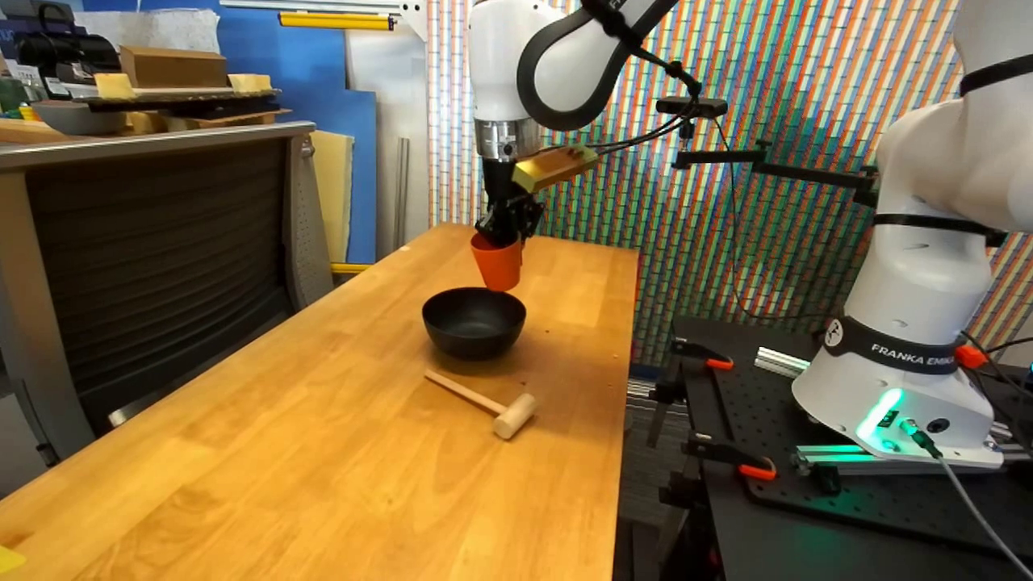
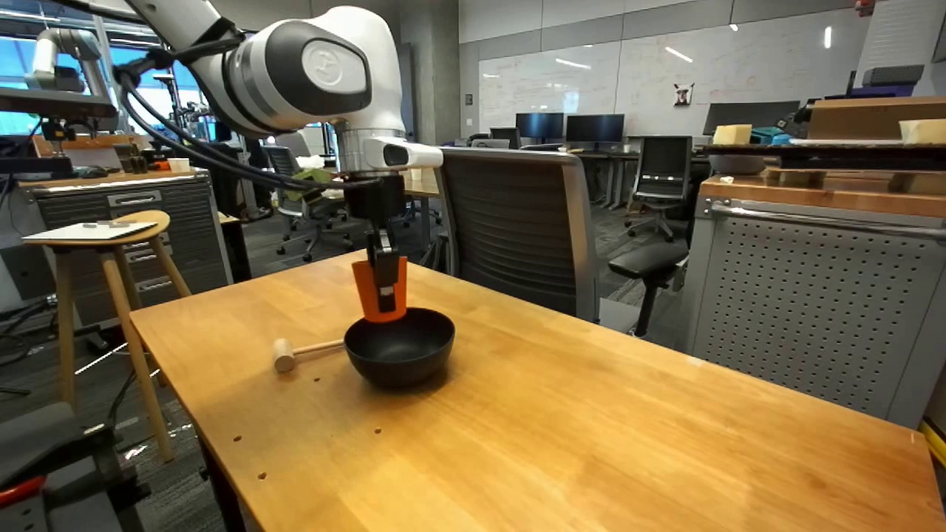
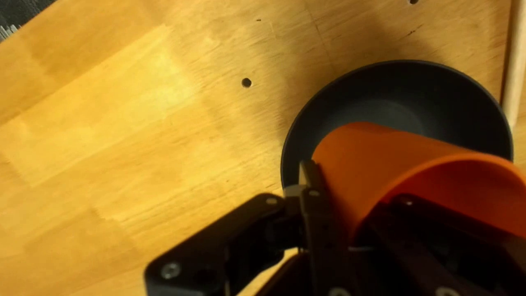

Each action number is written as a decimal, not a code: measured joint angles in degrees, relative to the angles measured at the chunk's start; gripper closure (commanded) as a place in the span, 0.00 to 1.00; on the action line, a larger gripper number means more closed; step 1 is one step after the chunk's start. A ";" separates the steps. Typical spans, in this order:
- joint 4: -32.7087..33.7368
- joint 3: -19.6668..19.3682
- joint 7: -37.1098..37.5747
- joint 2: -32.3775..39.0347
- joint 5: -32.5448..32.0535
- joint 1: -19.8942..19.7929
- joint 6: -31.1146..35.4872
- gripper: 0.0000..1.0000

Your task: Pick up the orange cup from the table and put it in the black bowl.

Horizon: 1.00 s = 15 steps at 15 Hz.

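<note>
The orange cup [image 1: 497, 266] is off the table [image 1: 347, 452], slightly tilted, in both exterior views [image 2: 368, 295]. My gripper [image 1: 510, 232] is shut on the cup's wall, with one finger outside it [image 2: 386, 292] and the other reaching inside the mouth. The inner fingertip is hidden by the cup. The black bowl [image 1: 473, 343] stands upright on the table just below the cup, and it also shows in an exterior view [image 2: 399, 366]. In the wrist view the cup [image 3: 361, 160] overlaps the bowl [image 3: 460, 98], whose visible inside holds nothing.
A light wooden mallet [image 1: 514, 415] lies on the table beside the bowl, its handle end close to it in the wrist view [image 3: 514, 61]. A dark office chair [image 2: 517, 229] stands at the table's long edge. The robot base [image 1: 896, 371] stands on a black bench.
</note>
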 measured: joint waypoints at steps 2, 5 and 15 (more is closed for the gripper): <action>1.83 0.05 -0.11 3.78 0.71 -0.06 0.99 0.99; 5.67 0.19 -1.50 10.27 3.76 -0.06 2.27 0.99; 11.75 3.30 -9.14 18.21 12.98 1.56 4.33 0.24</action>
